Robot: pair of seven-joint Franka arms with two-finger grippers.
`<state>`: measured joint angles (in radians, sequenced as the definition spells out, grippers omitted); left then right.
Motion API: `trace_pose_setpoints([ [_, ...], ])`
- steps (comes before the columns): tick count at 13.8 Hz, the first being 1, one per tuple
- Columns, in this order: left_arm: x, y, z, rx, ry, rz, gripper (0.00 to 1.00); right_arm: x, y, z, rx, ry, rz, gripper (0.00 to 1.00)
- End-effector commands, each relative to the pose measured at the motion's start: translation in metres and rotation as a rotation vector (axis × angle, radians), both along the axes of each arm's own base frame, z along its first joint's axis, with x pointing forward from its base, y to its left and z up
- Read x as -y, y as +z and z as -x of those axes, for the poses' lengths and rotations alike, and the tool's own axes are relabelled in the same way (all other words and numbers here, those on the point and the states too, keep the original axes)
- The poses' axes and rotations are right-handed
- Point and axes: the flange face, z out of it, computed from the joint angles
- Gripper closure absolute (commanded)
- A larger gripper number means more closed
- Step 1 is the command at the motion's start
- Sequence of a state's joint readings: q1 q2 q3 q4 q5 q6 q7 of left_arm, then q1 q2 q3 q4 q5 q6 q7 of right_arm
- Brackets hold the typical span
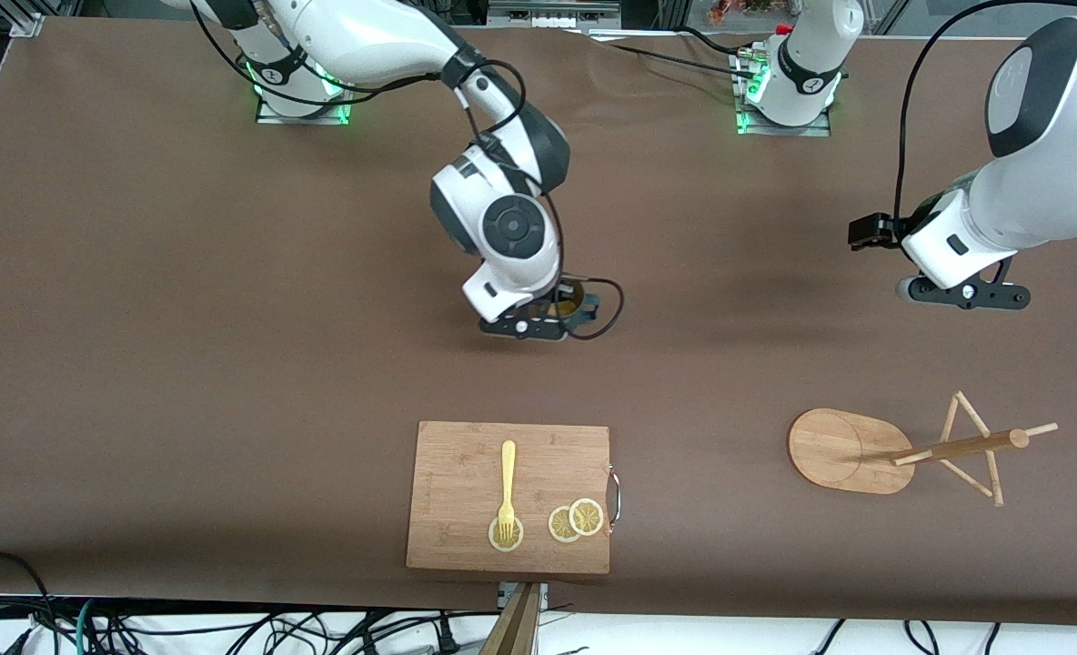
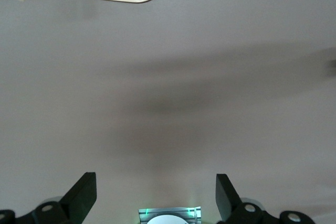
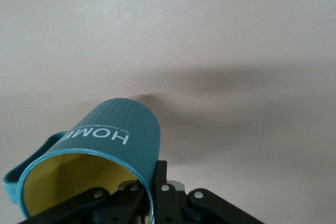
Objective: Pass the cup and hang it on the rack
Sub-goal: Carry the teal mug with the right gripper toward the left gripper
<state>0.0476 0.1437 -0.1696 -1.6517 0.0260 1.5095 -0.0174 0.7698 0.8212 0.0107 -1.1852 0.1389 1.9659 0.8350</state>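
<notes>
Right gripper [image 1: 548, 318], frame centre, jaws clamped on the cup [image 3: 100, 150] rim, lifted for handover. Left gripper [image 1: 961, 293], upper right, jaws open, waits above the rack [image 1: 852, 450].

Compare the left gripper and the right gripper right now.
The right gripper is shut on the teal cup above mid-table; the left gripper is open and holds nothing. The right gripper hangs over bare table, the left gripper over the table's left-arm end, near the bamboo rack. Both point downward.

The rack [image 1: 852, 450] lies toward the left arm's end, beside the cutting board [image 1: 466, 473].
</notes>
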Motion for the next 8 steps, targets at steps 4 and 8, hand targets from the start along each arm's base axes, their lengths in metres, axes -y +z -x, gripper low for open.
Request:
trace_pose_setpoints([
  [4, 0.001, -0.016, -0.017, 0.015, -0.213, 0.147, 0.00, -0.038, -0.025, 0.021, 0.027, -0.041, -0.041, 0.95],
  [8, 0.004, -0.049, -0.030, 0.010, -0.387, 0.245, 0.00, -0.039, -0.031, 0.021, 0.024, -0.046, -0.038, 0.87],
])
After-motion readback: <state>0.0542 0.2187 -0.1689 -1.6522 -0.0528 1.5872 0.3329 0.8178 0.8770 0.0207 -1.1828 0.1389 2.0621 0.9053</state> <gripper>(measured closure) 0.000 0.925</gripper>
